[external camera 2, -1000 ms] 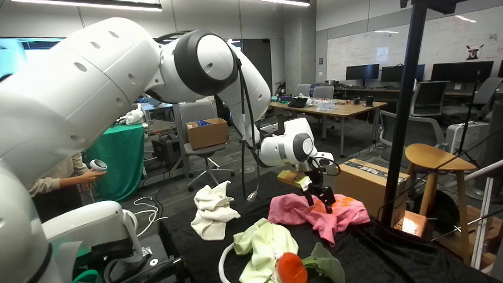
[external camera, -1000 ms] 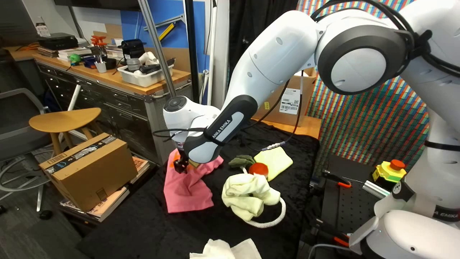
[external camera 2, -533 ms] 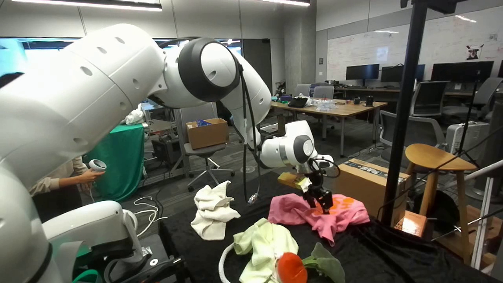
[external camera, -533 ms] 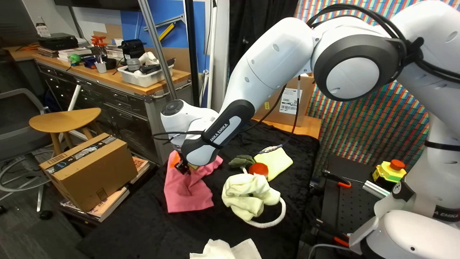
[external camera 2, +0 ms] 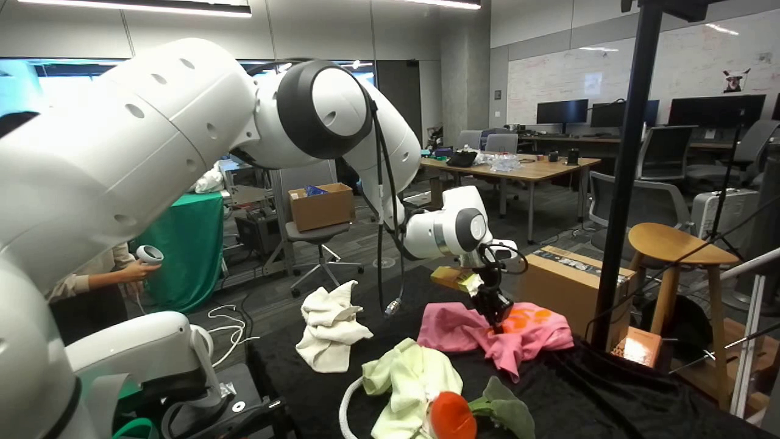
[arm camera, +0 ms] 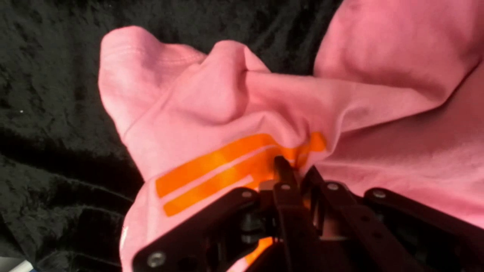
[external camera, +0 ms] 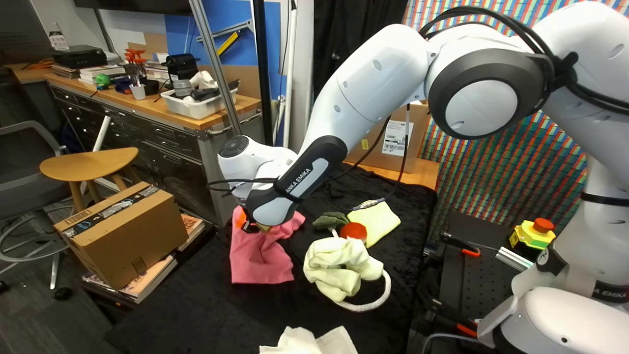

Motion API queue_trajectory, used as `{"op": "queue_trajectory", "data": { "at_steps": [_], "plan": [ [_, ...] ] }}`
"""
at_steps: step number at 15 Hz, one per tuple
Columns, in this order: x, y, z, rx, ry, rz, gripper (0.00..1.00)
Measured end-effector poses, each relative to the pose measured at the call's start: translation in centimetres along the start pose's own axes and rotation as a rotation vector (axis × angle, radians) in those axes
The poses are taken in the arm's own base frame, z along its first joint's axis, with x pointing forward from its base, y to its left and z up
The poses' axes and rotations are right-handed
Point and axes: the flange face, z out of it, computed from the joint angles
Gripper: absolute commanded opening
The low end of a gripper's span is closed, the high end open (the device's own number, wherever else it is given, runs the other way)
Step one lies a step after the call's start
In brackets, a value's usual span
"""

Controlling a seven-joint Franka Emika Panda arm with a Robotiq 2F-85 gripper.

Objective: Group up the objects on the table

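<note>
The tool [arm camera: 297, 166] points down into the pink cloth [arm camera: 227, 102] and is clenched on a small fold of it. In the wrist view its two dark fingers [arm camera: 283, 177] come nearly together at the tips, and the fabric puckers between them beside one end of an orange print [arm camera: 211, 163]. The rest of the pink cloth spreads rumpled around the tool on the black-covered worktop [external camera: 196, 305]. In an exterior view the arm [external camera: 383, 73] hides most of the tool. A yellow piece [external camera 2: 450, 276] sticks out from the wrist above the tool.

Between the tool and the robot's base [external camera: 565, 314] lies a bunched pale green cloth [external camera 2: 408, 384], apart from the pink one. A white rope [external camera: 385, 290] curves out from it on the side away from the tool. Against its edge sits a red-orange item [external camera 2: 453, 416] with leaf-shaped green pieces [external camera 2: 503, 410] beside it. A flat yellow cloth [external camera: 376, 223] lies farther from the tool than these pieces. A crumpled white cloth [external camera 2: 331, 329] lies well apart from the tool, across the pale green cloth from the red-orange item. Beyond the tool, past the worktop's edge, a cardboard box [external camera: 123, 236] rests on what look like books [external camera: 155, 278], near a wooden stool [external camera: 88, 163].
</note>
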Motion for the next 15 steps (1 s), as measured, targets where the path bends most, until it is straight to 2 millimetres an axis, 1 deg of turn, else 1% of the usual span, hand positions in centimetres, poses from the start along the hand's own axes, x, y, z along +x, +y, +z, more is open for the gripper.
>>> {"op": "queue_trajectory", "data": {
  "at_steps": [1, 2, 4, 5, 6, 7, 10, 12, 15],
  "plan": [
    [0.0, 0.0, 0.0, -0.002, -0.003, 0.000, 0.06],
    [0.1, 0.0, -0.1, -0.002, -0.006, 0.000, 0.07],
    [0.1, 0.1, -0.1, -0.001, -0.010, -0.006, 0.08],
    [0.1, 0.1, -0.2, 0.002, -0.013, -0.017, 0.07],
    [0.1, 0.2, -0.4, 0.005, -0.016, -0.032, 0.08],
    [0.2, 0.4, -0.9, 0.012, -0.016, -0.051, 0.07],
    [0.4, 2.0, -3.4, 0.034, -0.006, -0.106, 0.06],
    [0.1, 3.7, -5.8, 0.052, 0.007, -0.139, 0.08],
    [-1.1, 6.8, -9.6, 0.084, 0.034, -0.179, 0.07]
  ]
}}
